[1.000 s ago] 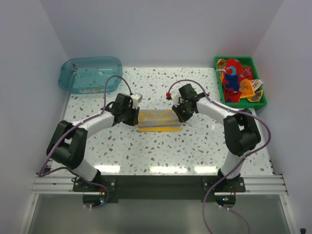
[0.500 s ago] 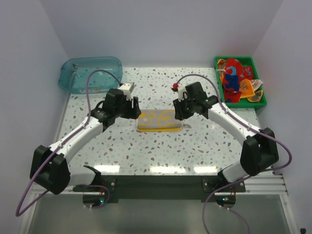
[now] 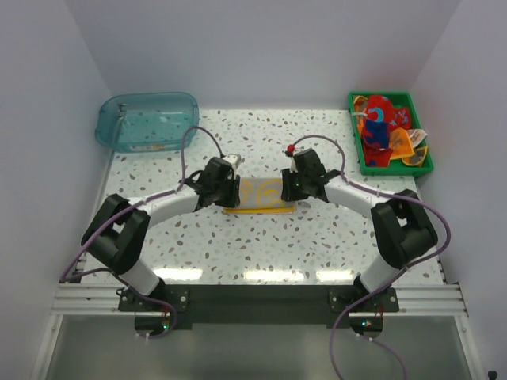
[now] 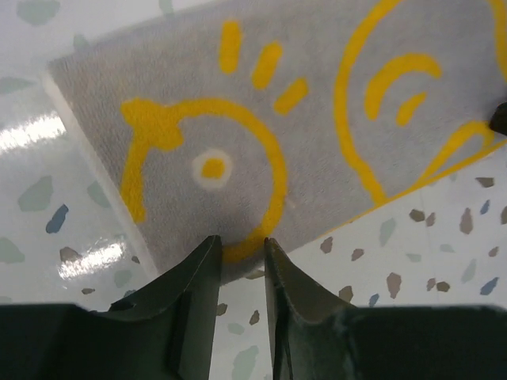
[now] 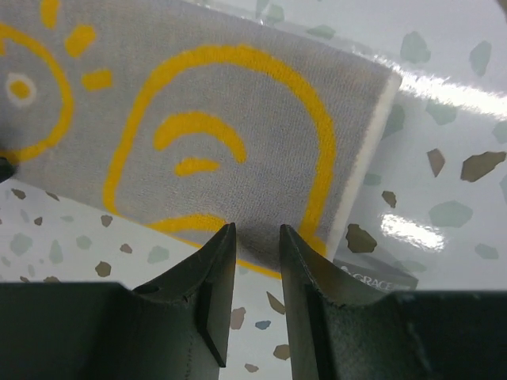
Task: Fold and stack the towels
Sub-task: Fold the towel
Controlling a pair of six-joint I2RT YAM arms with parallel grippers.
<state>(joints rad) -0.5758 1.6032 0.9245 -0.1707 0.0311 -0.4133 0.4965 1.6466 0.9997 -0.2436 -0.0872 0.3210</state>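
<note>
A folded grey towel with yellow ducks (image 3: 260,194) lies flat at the table's middle, a long strip running left to right. My left gripper (image 3: 230,190) is at its left end and my right gripper (image 3: 289,188) at its right end. In the left wrist view the jaws (image 4: 242,241) are nearly closed, parted over the near edge of the towel (image 4: 317,119). In the right wrist view the jaws (image 5: 257,229) are parted over the near edge of the towel (image 5: 238,103) the same way. More towels, red, orange and teal (image 3: 384,127), lie heaped in the tray.
A green tray (image 3: 356,134) stands at the back right corner. A clear blue tub (image 3: 146,120) stands at the back left. A grey label tag (image 5: 372,277) sticks out under the towel's right end. White walls close in on three sides.
Both arms lifted off the towel's ends half a second ago, then came back down. Both grippers now sit at the towel's ends. The towel lies in the same place.
</note>
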